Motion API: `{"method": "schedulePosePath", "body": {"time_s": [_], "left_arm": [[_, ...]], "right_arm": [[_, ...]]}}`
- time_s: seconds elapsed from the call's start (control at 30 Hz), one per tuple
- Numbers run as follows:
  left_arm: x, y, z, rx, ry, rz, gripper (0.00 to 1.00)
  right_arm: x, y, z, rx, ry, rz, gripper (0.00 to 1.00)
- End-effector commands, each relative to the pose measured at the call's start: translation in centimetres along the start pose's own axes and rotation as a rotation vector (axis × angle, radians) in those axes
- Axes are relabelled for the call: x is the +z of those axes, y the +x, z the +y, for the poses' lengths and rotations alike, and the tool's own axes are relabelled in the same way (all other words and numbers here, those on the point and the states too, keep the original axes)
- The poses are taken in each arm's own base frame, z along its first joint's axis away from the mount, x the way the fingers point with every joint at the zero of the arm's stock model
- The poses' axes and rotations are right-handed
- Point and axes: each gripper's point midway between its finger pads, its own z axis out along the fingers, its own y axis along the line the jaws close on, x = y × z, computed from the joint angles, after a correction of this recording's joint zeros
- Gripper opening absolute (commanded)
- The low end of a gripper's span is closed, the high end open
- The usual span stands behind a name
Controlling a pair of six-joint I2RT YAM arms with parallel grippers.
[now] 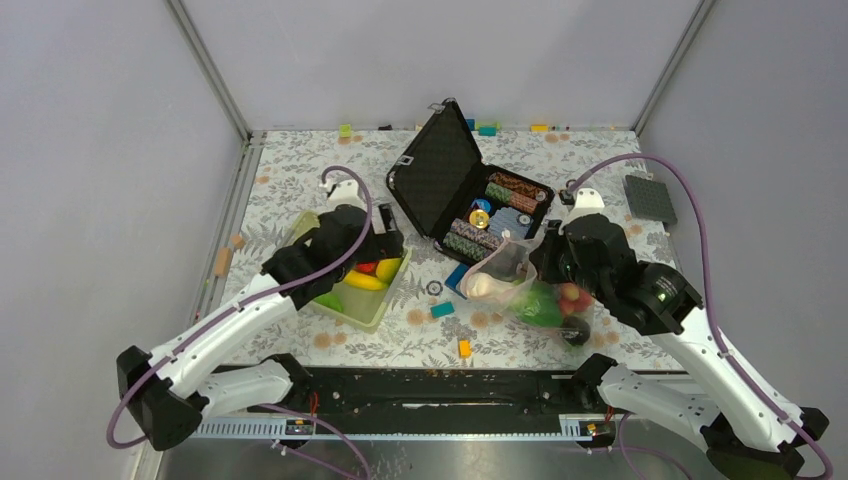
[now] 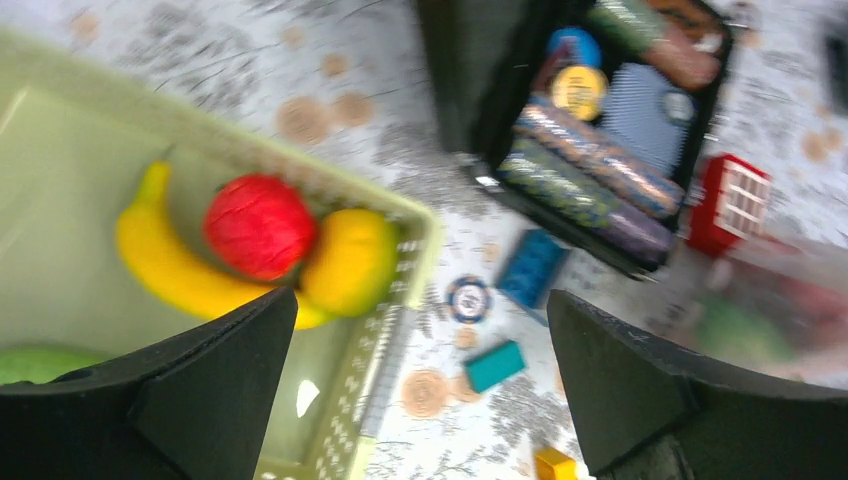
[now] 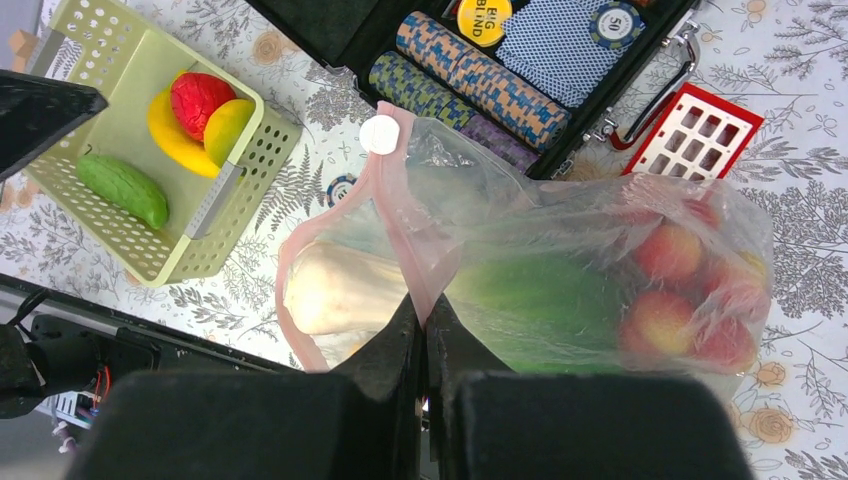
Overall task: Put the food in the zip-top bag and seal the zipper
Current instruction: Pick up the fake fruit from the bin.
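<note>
The clear zip-top bag (image 3: 560, 250) hangs from my right gripper (image 3: 425, 310), which is shut on the pink zipper (image 3: 405, 220) at the bag's mouth. Inside the bag lie a pale piece (image 3: 340, 290), a green piece (image 3: 530, 295) and red-yellow fruits (image 3: 665, 255). In the top view the bag (image 1: 510, 270) sits right of centre, with a dark round fruit (image 1: 575, 333) at its near corner. My left gripper (image 2: 420, 390) is open and holds nothing, over the right rim of the green basket (image 2: 385, 330). A banana (image 2: 165, 265), a red fruit (image 2: 258, 225), a yellow fruit (image 2: 350, 260) and a green vegetable (image 3: 122, 188) lie in the basket.
An open black case (image 1: 470, 200) with poker chips stands behind the bag. A red grid piece (image 3: 700, 130) lies next to it. A loose chip (image 1: 435, 288), a teal block (image 1: 442, 310) and an orange block (image 1: 465, 347) lie between basket and bag. A grey plate (image 1: 650, 198) is back right.
</note>
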Motion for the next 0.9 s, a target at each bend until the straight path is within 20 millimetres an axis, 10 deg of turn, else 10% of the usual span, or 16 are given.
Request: {"method": "schedulePosePath", "body": {"time_s": [0.0,0.3,0.57,0.87], "left_arm": [[1.4,2.3,5.8,-0.169,-0.179,0.021,0.99],[4.8,4.7,14.0,-0.384,-0.382,0.039,0.98],[6.6,2.7,11.7,-0.345,-0.249,0.026,0.97],[8.5,5.0,12.2,-0.291,-0.305,0.172,0.84]], "right_arm": [[-0.5,-2.9,1.8,0.015,-0.072,-0.085,0.00],[0.0,-2.5,1.5,0.003,-0.058,-0.087,0.00],[0.3,-2.3,1.3,-0.007,-0.046,-0.080,0.00],[-0.1,-2.4,0.9,-0.006,-0.041,-0.099,0.00]]}}
